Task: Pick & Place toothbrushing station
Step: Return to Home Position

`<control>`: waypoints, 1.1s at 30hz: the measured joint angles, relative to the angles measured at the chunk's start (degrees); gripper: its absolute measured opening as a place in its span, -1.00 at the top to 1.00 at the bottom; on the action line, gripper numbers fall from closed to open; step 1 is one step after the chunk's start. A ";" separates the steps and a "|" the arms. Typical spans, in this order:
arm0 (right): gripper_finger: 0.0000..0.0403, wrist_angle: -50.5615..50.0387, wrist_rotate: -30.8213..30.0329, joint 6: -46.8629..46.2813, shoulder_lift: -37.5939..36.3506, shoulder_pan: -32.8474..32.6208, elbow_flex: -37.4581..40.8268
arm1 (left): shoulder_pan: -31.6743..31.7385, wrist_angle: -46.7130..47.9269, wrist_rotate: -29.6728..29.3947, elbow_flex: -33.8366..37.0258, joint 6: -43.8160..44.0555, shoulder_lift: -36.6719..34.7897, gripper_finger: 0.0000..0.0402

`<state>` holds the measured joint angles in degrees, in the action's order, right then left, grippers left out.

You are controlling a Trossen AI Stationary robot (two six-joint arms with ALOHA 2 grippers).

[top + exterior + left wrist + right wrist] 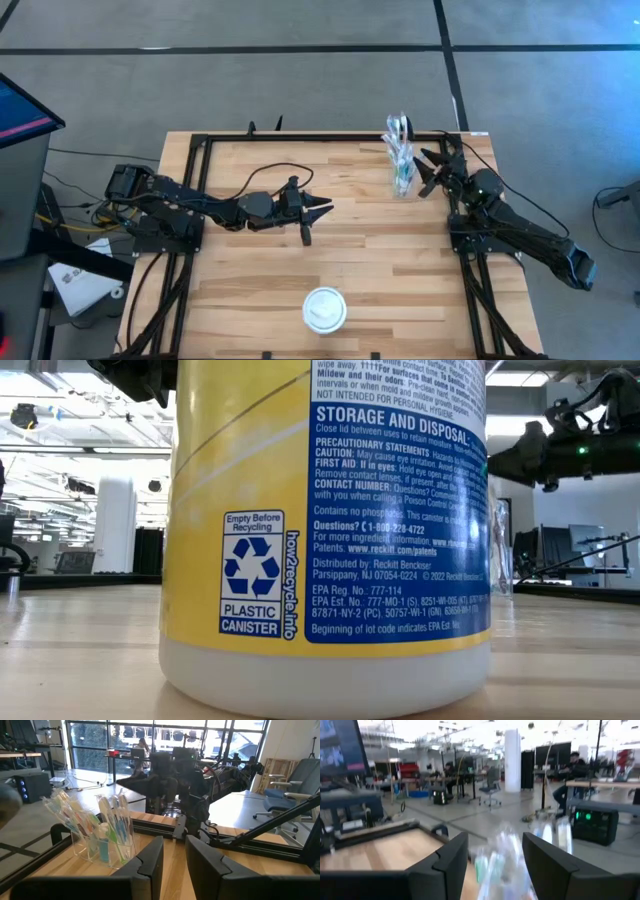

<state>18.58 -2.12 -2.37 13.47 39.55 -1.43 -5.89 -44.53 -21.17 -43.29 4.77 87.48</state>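
The right tool [428,170] hangs at the far right corner of the worktop [240,300], close beside the clear organizer [400,162]. Its fingers are spread partway and hold nothing. On my right wrist feed the organizer shows as a blur in the gap between those fingers, a little beyond their tips.

The toothbrushes [116,822] stand bunched inside the organizer, leaning a bit, heads up. I make out blue, green and pale ones, but I can't tell whether any tubes are in with them.

The left tool [316,222] is out over the middle of the worktop, well apart from the organizer and pointing toward the right arm's side. Its fingers are parted only partway and it is empty too.

A yellow canister [330,550] stands near the front edge at the centre (its round white top is all I get from above). On the low feed it fills most of the picture and hides nearly everything behind it.
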 joint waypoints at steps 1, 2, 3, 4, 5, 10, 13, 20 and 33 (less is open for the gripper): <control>0.12 1.05 -0.05 -0.01 0.00 0.00 -0.04 | 0.02 0.00 -0.01 0.01 0.00 0.00 0.62; 0.12 1.40 -0.05 -0.04 -0.02 0.00 -0.39 | 0.01 0.00 -0.01 0.00 -0.01 0.00 0.62; 0.12 1.18 -0.03 -0.04 0.00 0.00 -1.02 | 0.02 0.00 -0.02 0.00 0.00 0.00 0.62; 0.12 0.55 -0.01 -0.08 0.00 0.00 -1.87 | 0.02 0.00 -0.01 0.00 0.00 0.00 0.62; 0.12 -0.41 0.04 -0.43 0.00 -0.02 -2.90 | 0.02 0.00 -0.01 0.00 0.00 0.00 0.62; 0.12 -9.82 5.33 -5.47 -0.02 -0.66 -10.63 | -0.10 0.02 0.00 0.00 0.00 0.00 0.62; 0.13 -14.76 12.48 -6.60 -0.44 -2.98 -13.77 | -0.23 0.10 0.00 0.02 -1.65 -0.11 0.62; 0.33 -19.94 15.25 -7.39 -9.90 -12.96 -13.05 | -0.90 0.53 -0.35 6.03 -1.50 -7.59 0.62; 0.65 -21.25 9.62 -6.44 -13.22 -32.02 -9.91 | -7.28 0.39 -1.63 24.35 -2.98 -33.70 0.62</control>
<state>-2.66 7.50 -8.81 0.25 7.53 -11.34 -13.16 -44.14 -22.80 -18.93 1.80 53.79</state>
